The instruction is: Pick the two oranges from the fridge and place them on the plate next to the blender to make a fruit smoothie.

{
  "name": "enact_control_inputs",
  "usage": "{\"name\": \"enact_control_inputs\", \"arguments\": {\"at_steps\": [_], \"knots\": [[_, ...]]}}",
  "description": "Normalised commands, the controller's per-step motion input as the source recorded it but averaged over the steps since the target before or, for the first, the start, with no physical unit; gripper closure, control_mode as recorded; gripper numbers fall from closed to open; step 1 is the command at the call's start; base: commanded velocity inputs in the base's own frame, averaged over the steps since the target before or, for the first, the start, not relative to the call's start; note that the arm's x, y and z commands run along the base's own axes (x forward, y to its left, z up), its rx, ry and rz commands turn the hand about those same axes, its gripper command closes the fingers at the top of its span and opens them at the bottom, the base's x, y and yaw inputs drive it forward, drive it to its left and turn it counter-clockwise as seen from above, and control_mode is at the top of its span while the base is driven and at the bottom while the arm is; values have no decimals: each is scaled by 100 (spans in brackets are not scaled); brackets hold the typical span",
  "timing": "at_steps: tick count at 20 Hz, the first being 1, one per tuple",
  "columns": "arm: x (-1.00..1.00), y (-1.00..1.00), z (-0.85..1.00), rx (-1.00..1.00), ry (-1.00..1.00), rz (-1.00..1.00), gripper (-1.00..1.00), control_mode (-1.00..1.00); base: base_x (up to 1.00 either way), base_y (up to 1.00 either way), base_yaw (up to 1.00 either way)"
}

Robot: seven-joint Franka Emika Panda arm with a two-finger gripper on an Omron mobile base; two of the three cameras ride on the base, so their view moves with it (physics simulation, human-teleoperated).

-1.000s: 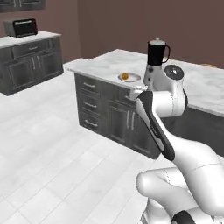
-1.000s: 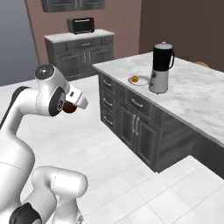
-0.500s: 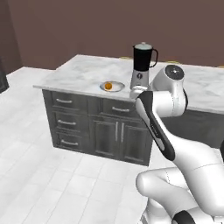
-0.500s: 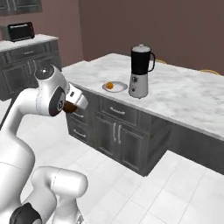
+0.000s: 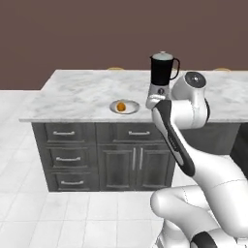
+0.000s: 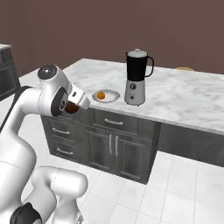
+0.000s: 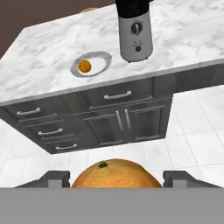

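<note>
I've got the gripper (image 7: 114, 183) pinching the second orange (image 7: 114, 174). First orange (image 7: 85, 66) sits on the plate (image 7: 99, 59), just beside the blender (image 7: 135, 37). I'd approach high and release onto the plate's bare side, nearer the blender.

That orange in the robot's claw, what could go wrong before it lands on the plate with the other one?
The held orange sits between the gripper fingertips; being round, it might slip out over the floor. The plate is small and already holds one orange, so the second could knock it or roll off the rim. The blender stands close beside the plate, so the arm might bump it while reaching in.
</note>
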Motion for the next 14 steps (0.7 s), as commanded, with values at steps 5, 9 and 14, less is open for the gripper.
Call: {"name": "enact_control_inputs", "arguments": {"at_steps": [5, 9, 14], "knots": [[0, 0, 0, 0, 0, 0, 100, 100, 70, 76, -25], [0, 0, 0, 0, 0, 0, 100, 100, 89, 6, -21], [0, 0, 0, 0, 0, 0, 100, 100, 53, -2, -10]]}}
